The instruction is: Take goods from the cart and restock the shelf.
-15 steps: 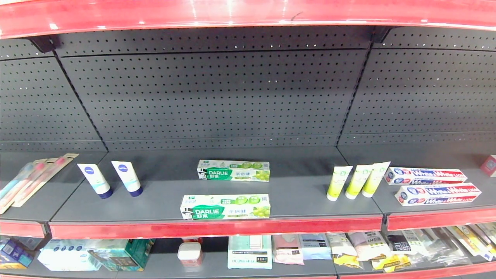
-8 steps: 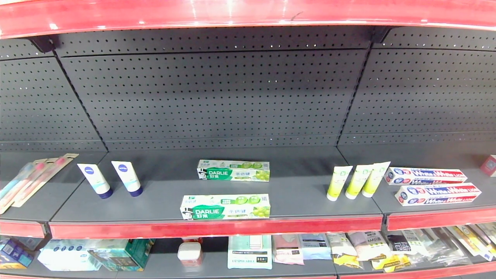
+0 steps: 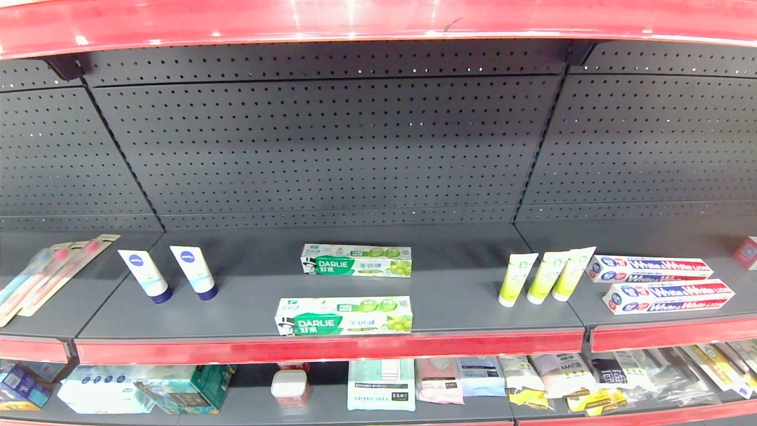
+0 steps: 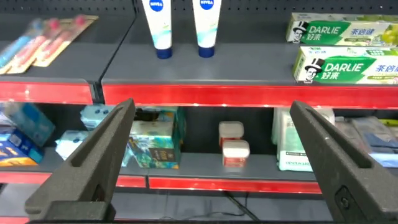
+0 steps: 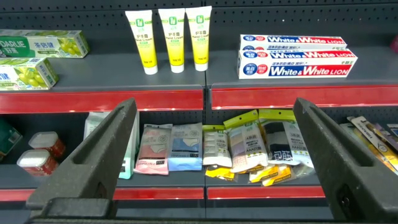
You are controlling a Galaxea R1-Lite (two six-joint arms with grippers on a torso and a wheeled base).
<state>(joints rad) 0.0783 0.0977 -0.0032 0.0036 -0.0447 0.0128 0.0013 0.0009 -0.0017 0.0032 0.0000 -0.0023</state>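
The shelf (image 3: pixel 455 284) holds two white tubes (image 3: pixel 145 272) at the left, two green boxes (image 3: pixel 343 315) in the middle, and three yellow tubes (image 3: pixel 547 277) beside two white boxes (image 3: pixel 668 296) at the right. The left gripper (image 4: pixel 211 106) faces the white tubes and green boxes, its fingers wide apart and empty. The right gripper (image 5: pixel 216 102), fingers likewise apart and empty, faces the yellow tubes and white boxes.

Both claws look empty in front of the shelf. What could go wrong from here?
The three yellow-green tubes stand on their caps, packed close; a nudge while placing stock beside them could topple the row. The front green toothpaste box sits at the shelf lip and might be pushed off.
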